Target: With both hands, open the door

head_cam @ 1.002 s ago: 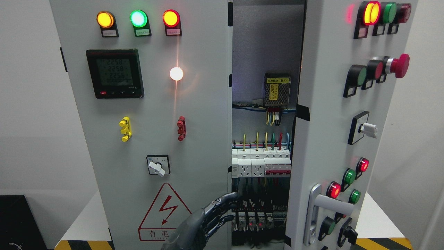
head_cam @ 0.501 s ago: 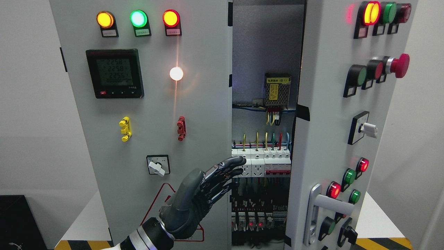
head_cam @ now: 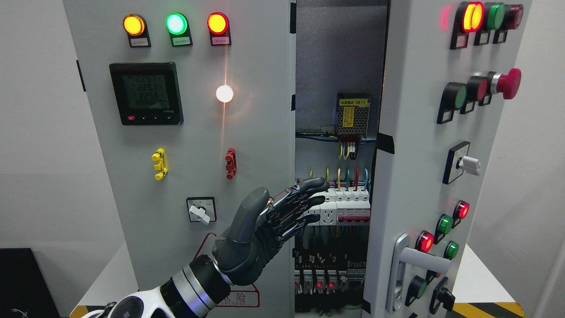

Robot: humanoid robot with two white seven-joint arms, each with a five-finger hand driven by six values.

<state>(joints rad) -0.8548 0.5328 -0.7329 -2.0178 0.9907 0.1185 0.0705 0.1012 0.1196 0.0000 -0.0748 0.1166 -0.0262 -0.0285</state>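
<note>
Since last frame, left hand (head_cam: 260, 229) risen to left door (head_cam: 198, 132) free edge, fingers (head_cam: 304, 194) straight, apart, holding nothing; contact unclear. I judge right door (head_cam: 423, 154) swung open; left door still closed, unpulled.

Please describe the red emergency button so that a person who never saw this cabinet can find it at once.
Look at the right door, which stands ajar. Below its top row of lamps is a second row of three buttons; the emergency button is the rightmost. It alone has a wide red mushroom head on a metal collar, sticking out far beyond the flat green button and the small red button.
</note>
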